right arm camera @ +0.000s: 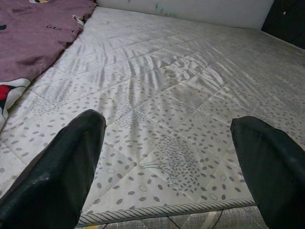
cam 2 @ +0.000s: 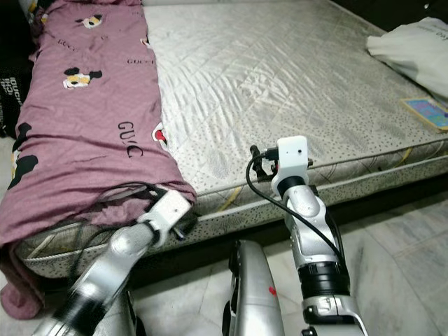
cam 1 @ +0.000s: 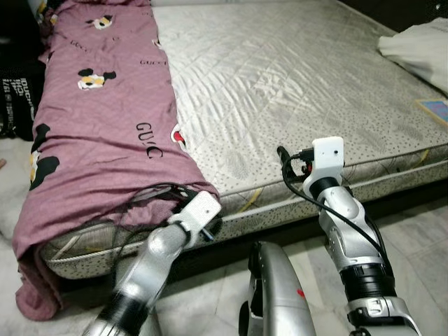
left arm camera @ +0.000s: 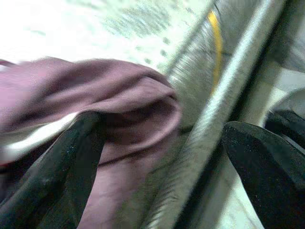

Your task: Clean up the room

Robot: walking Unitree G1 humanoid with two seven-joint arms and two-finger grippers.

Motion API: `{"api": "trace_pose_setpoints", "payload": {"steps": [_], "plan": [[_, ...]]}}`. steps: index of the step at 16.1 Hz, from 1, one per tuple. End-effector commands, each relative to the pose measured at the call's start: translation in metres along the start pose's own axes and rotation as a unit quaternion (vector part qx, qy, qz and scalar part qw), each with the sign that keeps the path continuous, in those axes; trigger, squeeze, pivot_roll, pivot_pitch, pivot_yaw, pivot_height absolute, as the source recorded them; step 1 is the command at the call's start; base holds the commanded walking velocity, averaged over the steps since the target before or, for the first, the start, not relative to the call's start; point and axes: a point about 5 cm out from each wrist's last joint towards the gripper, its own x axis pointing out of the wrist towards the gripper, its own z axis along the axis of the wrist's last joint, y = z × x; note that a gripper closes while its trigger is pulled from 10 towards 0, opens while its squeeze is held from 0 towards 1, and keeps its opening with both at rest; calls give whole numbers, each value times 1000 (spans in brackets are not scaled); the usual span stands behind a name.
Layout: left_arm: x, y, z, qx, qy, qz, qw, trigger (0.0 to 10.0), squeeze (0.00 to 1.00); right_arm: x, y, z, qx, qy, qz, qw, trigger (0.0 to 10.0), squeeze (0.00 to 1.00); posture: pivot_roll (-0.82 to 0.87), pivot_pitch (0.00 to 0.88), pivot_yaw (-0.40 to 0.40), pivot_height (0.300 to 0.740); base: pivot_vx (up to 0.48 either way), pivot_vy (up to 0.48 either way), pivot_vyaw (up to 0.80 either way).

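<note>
Reaching toward the near edge of the bare mattress (cam 1: 294, 91), the left gripper (left arm camera: 157, 157) has its jaws spread wide, one black finger (left arm camera: 62, 176) lying against the maroon bedsheet (cam 1: 105, 119) and the other standing off beyond the mattress's piped side seam. Between the jaws sits a bunched fold of the bedsheet, draped over the mattress corner; the fingers flank this fold but are not closed on it. The wrist view here is blurred, so finer contact cannot be judged. In the head views the left arm's white wrist block (cam 1: 199, 208) lies just under the hanging hem of the bedsheet, with black cable looped beside it.

The bedsheet, printed with cartoon figures and lettering, covers only the strip of mattress on the robot's left and spills over the near corner toward the floor (cam 1: 420, 231). The remaining quilted, dotted surface is uncovered.

The right gripper (right arm camera: 169, 143) is also spread wide, both black fingers apart with nothing between them except the open mattress top just past its corded edge. The bedsheet's edge lies well off to one side of these jaws. The right arm rises from the tiled floor to the mattress edge.

At the far right corner of the mattress rest a white bundle of cloth (cam 1: 418, 49) and a flat blue-bordered item (cam 1: 435, 110).
</note>
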Motion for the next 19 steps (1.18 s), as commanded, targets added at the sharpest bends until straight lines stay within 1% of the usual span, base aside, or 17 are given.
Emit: {"api": "trace_pose_setpoints", "payload": {"steps": [1,2,4,5,6,7,8,9,10,11,12,13,14,15,16,18,19], "plan": [[-5,9,11,3,-32,34,999,10000,0,2,0,2,-1,-3,-2,1000,10000,0,-148,0,-54,504,0,0,0],[-21,22,15,-22,-64,95,993,10000,0,2,1,1,1,-3,-1,1000,10000,0,-133,0,-56,504,0,0,0],[-38,28,19,-34,-73,119,990,10000,0,4,3,2,2,-6,-1,1000,10000,0,-130,0,-56,504,0,0,0],[-43,32,22,-38,-84,139,986,10000,0,5,3,2,3,-8,-1,1000,10000,0,-122,0,-59,504,0,0,0],[-48,31,28,-36,-104,139,984,10000,0,6,3,3,3,-10,-2,1000,10000,0,-117,0,-61,504,0,0,0],[-53,33,37,-42,-135,156,978,10000,0,6,4,3,2,-10,-1,1000,10000,0,-113,0,-63,504,0,0,0],[-67,49,50,-40,-181,242,952,10000,0,7,4,3,2,-11,-1,1000,10000,0,-114,0,-62,504,0,0,0],[-73,59,51,-54,-186,280,940,10000,0,6,4,3,2,-11,0,1000,10000,0,-114,0,-62,504,0,0,0],[-81,77,41,-94,-166,343,920,10000,0,6,4,1,3,-9,0,1000,10000,0,-110,0,-63,504,0,0,0],[-83,90,29,-130,-144,380,905,10000,0,5,4,0,3,-8,-1,1000,10000,0,-110,0,-63,504,0,0,0],[-83,104,14,-172,-114,410,889,10000,0,2,3,-2,1,-6,0,1000,10000,0,-116,0,-65,504,0,0,0],[-79,116,-2,-188,-80,423,883,10000,0,0,1,-2,1,-4,0,1000,10000,0,-123,0,-70,504,0,0,0],[-72,126,-15,-208,-54,423,881,10000,0,-4,-1,-3,-5,0,1,1000,10000,0,-147,0,-80,504,0,0,0],[-64,134,-22,-220,-34,416,881,10000,0,-8,-4,-4,-11,4,3,1000,10000,0,-161,8,-86,504,0,0,0],[-61,138,-25,-221,-25,414,882,10000,0,-11,-6,-4,-14,6,2,1000,10000,0,-170,14,-89,504,0,0,0],[-51,154,-27,-233,-22,409,882,10000,0,-18,-14,-5,-24,13,-3,1000,10000,0,-205,41,-96,504,0,0,0],[-48,158,-27,-236,-21,409,881,10000,0,-21,-18,-5,-28,15,-5,999,10000,0,-216,51,-96,504,0,0,0]]}}
